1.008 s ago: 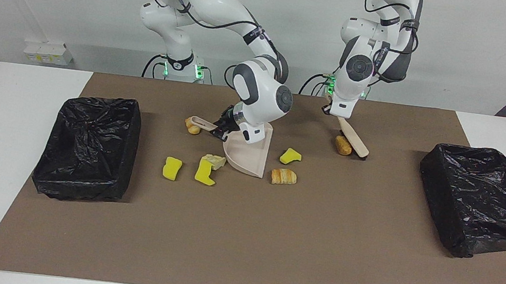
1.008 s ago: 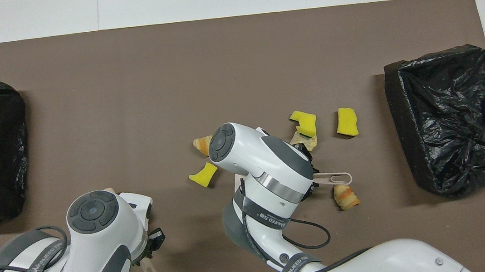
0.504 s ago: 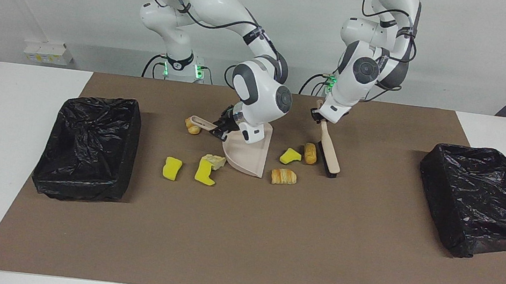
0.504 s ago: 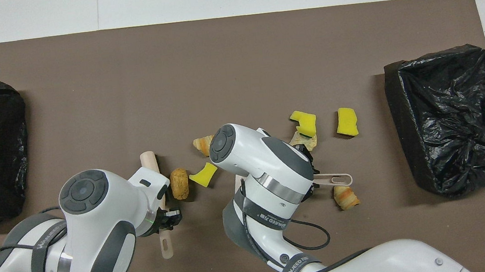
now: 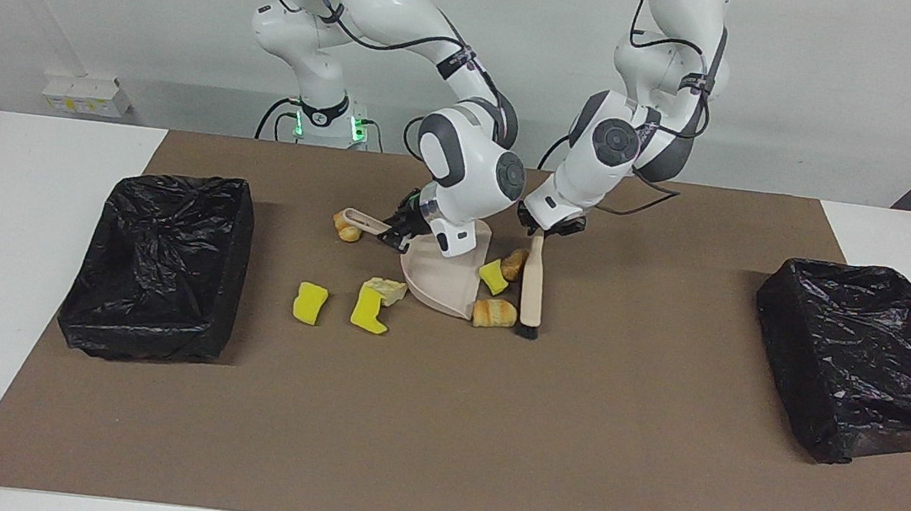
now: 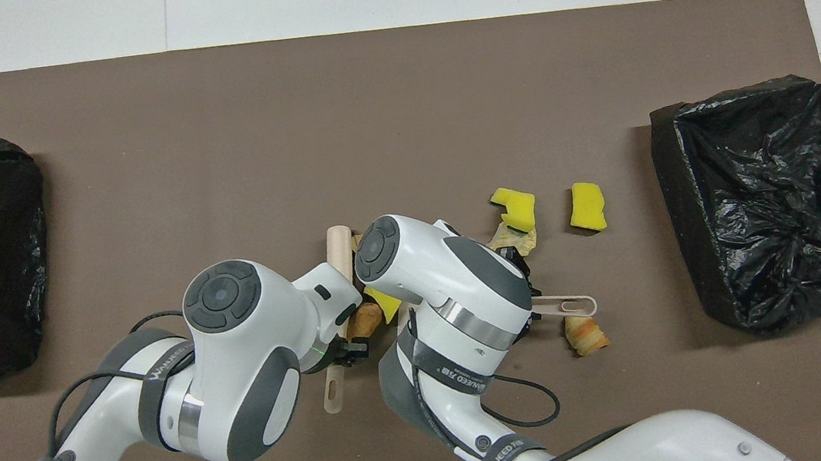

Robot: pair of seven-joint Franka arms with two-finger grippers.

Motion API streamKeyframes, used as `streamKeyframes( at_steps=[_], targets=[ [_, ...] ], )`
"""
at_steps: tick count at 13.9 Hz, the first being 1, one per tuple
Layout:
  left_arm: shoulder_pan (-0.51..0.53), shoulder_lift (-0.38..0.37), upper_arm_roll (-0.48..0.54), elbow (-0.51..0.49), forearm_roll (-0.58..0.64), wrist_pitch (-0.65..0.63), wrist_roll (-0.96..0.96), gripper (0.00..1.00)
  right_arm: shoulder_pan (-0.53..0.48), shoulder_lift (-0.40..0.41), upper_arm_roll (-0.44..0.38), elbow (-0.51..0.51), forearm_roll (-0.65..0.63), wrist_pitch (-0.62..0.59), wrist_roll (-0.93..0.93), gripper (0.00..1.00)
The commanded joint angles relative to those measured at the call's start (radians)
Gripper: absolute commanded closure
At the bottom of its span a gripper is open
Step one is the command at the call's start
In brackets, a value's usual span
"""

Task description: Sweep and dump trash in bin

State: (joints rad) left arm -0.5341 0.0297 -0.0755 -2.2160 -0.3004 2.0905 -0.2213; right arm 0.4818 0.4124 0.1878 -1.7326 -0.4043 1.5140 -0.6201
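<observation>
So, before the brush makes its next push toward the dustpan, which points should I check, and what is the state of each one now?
1. Left gripper shut on the brush handle: ok.
2. Right gripper shut on the dustpan handle: ok.
3. Dustpan's open edge faces the brush, resting on the mat: ok.
4. Yellow sponge piece, brown lump and croissant piece lie between brush and dustpan mouth: ok.
5. Those three already inside the pan: not ok, they sit at its edge.
6. Scraps toward the right arm's end, two yellow sponges, a pale piece and a bread lump, gathered: not ok.
</observation>
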Motion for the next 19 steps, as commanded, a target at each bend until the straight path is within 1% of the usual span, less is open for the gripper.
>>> streamKeyframes(
  at_steps=[1, 3, 4, 6, 7, 9, 11, 12, 14, 15, 17, 18, 19],
  targets=[
    [-0.041, -0.005, 0.016, 0.004, -0.063, 0.014, 0.159, 1.0, -0.002, -0.037, 0.009, -0.056, -0.024, 0.038, 0.023, 1.0],
    [-0.03, -0.007, 0.017, -0.004, -0.176, 0.023, 0.319, 1.0, -0.003, -0.035, 0.009, -0.056, -0.024, 0.041, 0.025, 1.0],
    [-0.032, -0.008, 0.017, -0.01, -0.239, 0.052, 0.353, 1.0, -0.003, -0.035, 0.009, -0.056, -0.024, 0.041, 0.025, 1.0],
    [-0.062, -0.013, 0.008, -0.017, -0.313, 0.082, 0.355, 1.0, -0.003, -0.035, 0.009, -0.056, -0.024, 0.041, 0.026, 1.0],
    [-0.075, -0.016, 0.009, -0.019, -0.331, 0.079, 0.355, 1.0, -0.003, -0.035, 0.009, -0.056, -0.024, 0.041, 0.036, 1.0],
    [-0.06, -0.017, 0.016, -0.017, -0.333, 0.071, 0.349, 1.0, -0.003, -0.035, 0.009, -0.056, -0.022, 0.041, 0.045, 1.0],
    [0.005, -0.043, 0.02, -0.013, -0.333, 0.028, 0.335, 1.0, -0.003, -0.035, 0.01, -0.056, -0.022, 0.041, 0.045, 1.0],
    [0.041, -0.056, 0.022, -0.005, -0.33, -0.007, 0.304, 1.0, -0.003, -0.035, 0.01, -0.056, -0.021, 0.041, 0.046, 1.0],
    [0.068, -0.103, 0.023, -0.013, -0.309, -0.033, 0.165, 1.0, -0.003, -0.035, 0.01, -0.056, -0.021, 0.041, 0.046, 1.0],
    [0.088, -0.116, 0.023, -0.014, -0.277, -0.07, 0.073, 1.0, -0.003, -0.035, 0.01, -0.054, -0.019, 0.041, 0.046, 1.0],
    [0.089, -0.14, 0.022, -0.03, -0.188, -0.166, -0.115, 1.0, -0.003, -0.035, 0.01, -0.056, -0.018, 0.052, 0.059, 1.0],
    [0.08, -0.164, 0.022, -0.056, -0.146, -0.2, -0.215, 1.0, -0.003, -0.034, 0.01, -0.056, -0.018, 0.052, 0.059, 1.0],
    [0.072, -0.188, 0.013, -0.085, -0.117, -0.207, -0.284, 1.0, -0.005, -0.034, 0.01, -0.056, -0.018, 0.054, 0.06, 1.0]
  ],
)
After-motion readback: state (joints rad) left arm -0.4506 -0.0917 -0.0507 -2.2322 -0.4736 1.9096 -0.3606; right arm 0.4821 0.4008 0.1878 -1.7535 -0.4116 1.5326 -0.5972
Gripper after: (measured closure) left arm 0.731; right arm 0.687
